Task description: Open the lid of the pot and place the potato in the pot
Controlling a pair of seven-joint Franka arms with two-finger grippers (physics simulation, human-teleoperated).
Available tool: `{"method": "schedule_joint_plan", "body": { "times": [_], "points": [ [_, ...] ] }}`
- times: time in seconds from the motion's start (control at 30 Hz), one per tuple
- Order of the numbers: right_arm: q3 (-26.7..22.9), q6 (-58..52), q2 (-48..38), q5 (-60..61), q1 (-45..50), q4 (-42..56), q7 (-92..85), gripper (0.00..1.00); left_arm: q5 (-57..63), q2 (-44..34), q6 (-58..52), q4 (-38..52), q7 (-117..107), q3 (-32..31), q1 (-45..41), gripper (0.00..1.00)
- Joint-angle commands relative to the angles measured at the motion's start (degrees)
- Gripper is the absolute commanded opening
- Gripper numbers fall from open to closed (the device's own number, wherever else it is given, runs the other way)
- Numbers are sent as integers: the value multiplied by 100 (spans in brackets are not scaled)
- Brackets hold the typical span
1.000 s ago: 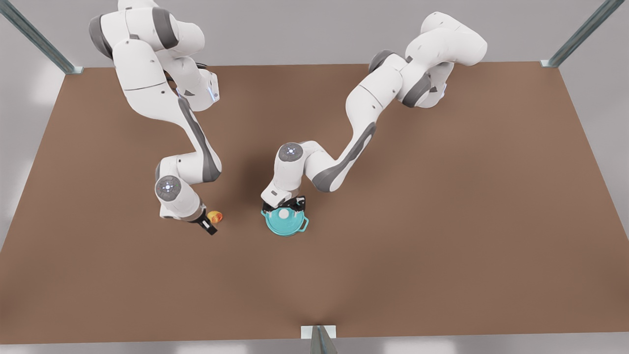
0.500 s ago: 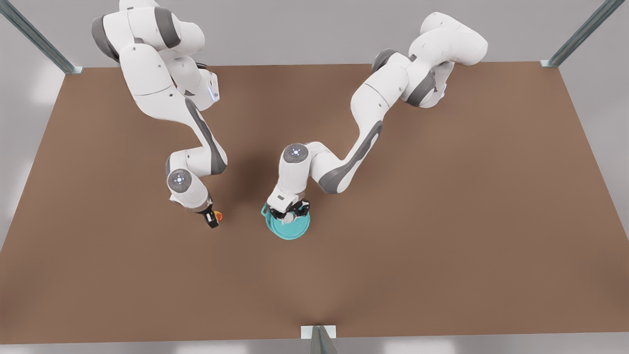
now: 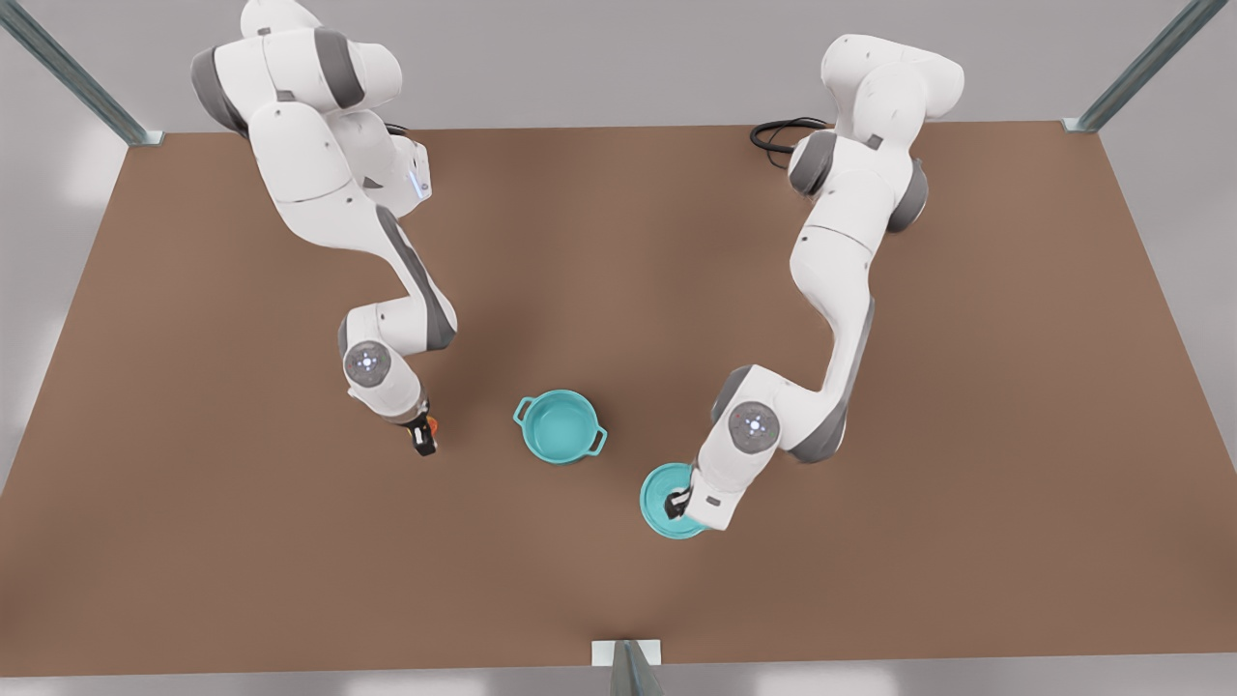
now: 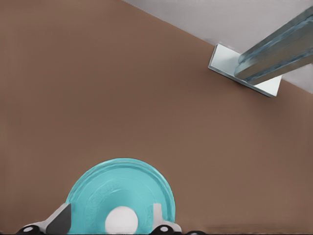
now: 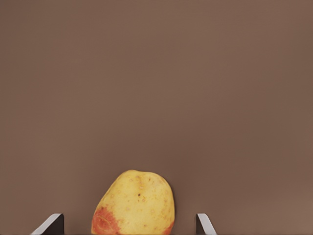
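Note:
The teal pot (image 3: 560,425) stands uncovered at the table's middle, its teal interior showing. The pot lid (image 3: 660,512) sits to the front view's right of it, nearer the front edge. My left gripper (image 3: 679,503) is over the lid. In the left wrist view the lid (image 4: 122,183) shows its white knob (image 4: 121,221) between the fingers of my left gripper (image 4: 111,218), which stand apart from it. The potato (image 3: 434,422) lies to the front view's left of the pot. My right gripper (image 3: 422,437) is open around it; the potato (image 5: 134,200) sits between the spread fingers of my right gripper (image 5: 128,221).
The brown table (image 3: 870,387) stretches wide around the pot. A metal frame post (image 3: 626,667) stands at the front edge, with its bracket (image 4: 244,71) in the left wrist view. A black cable (image 3: 778,135) lies by the base of the arm on the front view's right.
My left gripper lifted the lid off the pot and carried it to the front view's right and toward the front edge. My right gripper shifted slightly closer over the potato.

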Motion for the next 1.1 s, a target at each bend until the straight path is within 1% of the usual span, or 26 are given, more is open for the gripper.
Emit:
{"method": "schedule_joint_plan", "body": {
  "times": [0.0,0.03,0.07,0.1,0.13,0.17,0.2,0.23,0.27,0.37,0.4,0.43,0.53,0.63,0.77,0.93,1.07],
  "points": [
    [-3,39,27,-15,-1,9,613,100,134,-574,-2341,8,2284,-6,92,100],
    [-3,39,27,-15,7,9,613,100,134,-1083,-3307,8,2967,-6,258,100],
    [-3,30,27,-15,7,0,613,100,29,-1742,-4783,8,3716,-58,758,100],
    [-3,39,27,-15,7,9,613,99,-366,-2349,-5297,-306,4093,-85,1557,100],
    [-3,30,19,-15,7,0,613,94,-902,-3060,-4877,-1114,4482,-67,2437,100],
    [-3,22,10,-15,7,0,613,93,-939,-4860,-3210,-3809,4473,-32,2799,100],
    [-3,22,1,-15,7,-9,613,89,-921,-5849,-2299,-5249,4465,56,2931,100],
    [-3,22,-8,-24,7,-9,613,85,-903,-5471,-2704,-4405,4464,47,2940,100],
    [-12,22,-17,-24,-1,-18,604,85,-895,-5400,-2669,-4325,4482,56,2984,100],
    [-12,4,-69,-24,-10,-27,604,77,-903,-5207,-2599,-4334,4473,47,2975,100],
    [-12,4,-69,-24,-10,-27,613,73,-903,-5128,-2590,-4316,4464,47,2949,100],
    [-21,4,-69,-24,-10,-27,622,67,-895,-5119,-2379,-4325,4455,29,2931,100],
    [-21,4,-69,-24,-19,-27,622,65,-903,-5119,-2388,-4325,4464,29,2940,100],
    [-21,4,-69,-24,-10,-35,622,56,-895,-5110,-2379,-4334,4464,29,2949,100],
    [-21,-57,-166,-24,-19,-53,648,47,-903,-5110,-2379,-4334,4456,29,2957,100],
    [-21,-145,-447,-24,-19,-71,692,47,-903,-5110,-2379,-4343,4464,29,2957,100],
    [23,-576,-799,-24,25,-71,701,47,-903,-5110,-2379,-4351,4455,38,2957,100]
  ]
}}
